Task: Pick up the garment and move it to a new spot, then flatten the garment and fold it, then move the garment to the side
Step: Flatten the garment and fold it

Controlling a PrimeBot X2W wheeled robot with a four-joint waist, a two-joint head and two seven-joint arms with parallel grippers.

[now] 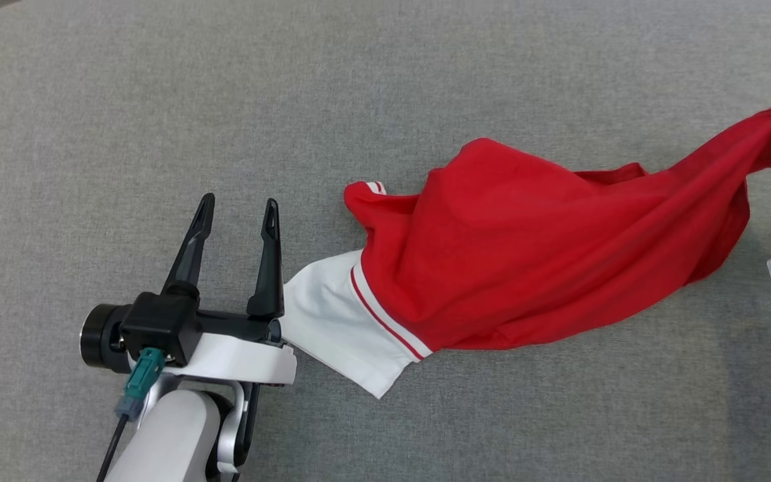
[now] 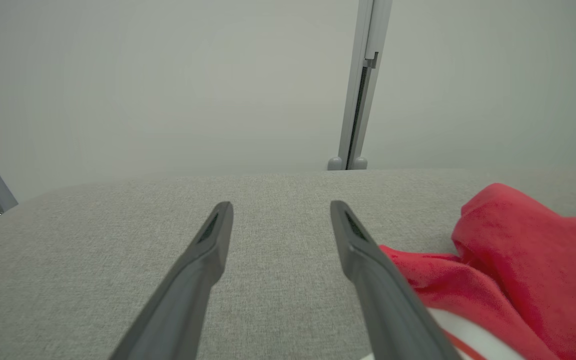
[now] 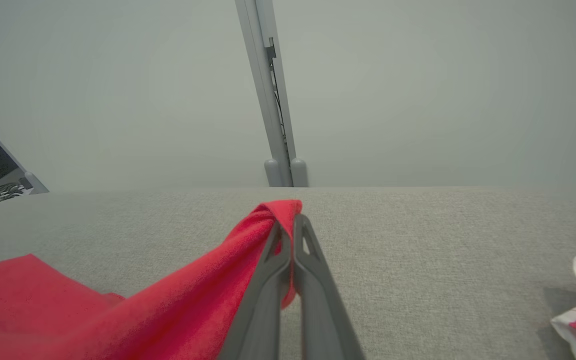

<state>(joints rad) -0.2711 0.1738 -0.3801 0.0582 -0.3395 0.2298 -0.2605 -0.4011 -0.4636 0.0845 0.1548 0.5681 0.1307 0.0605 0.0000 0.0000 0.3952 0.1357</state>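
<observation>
Garment (image 1: 526, 254) stretches left-right. Right gripper (image 3: 290, 222) jaws clamped on its right corner. Left gripper (image 1: 239, 201), jaws apart, just beside white sleeve (image 1: 332, 314).

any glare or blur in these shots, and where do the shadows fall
Head view: flat, even light, no glare, a faint shadow on the table beside the lifted red shirt. Left wrist view: the open left tool looks soft close up. Right wrist view: hazy back wall, and the post leans.
</observation>
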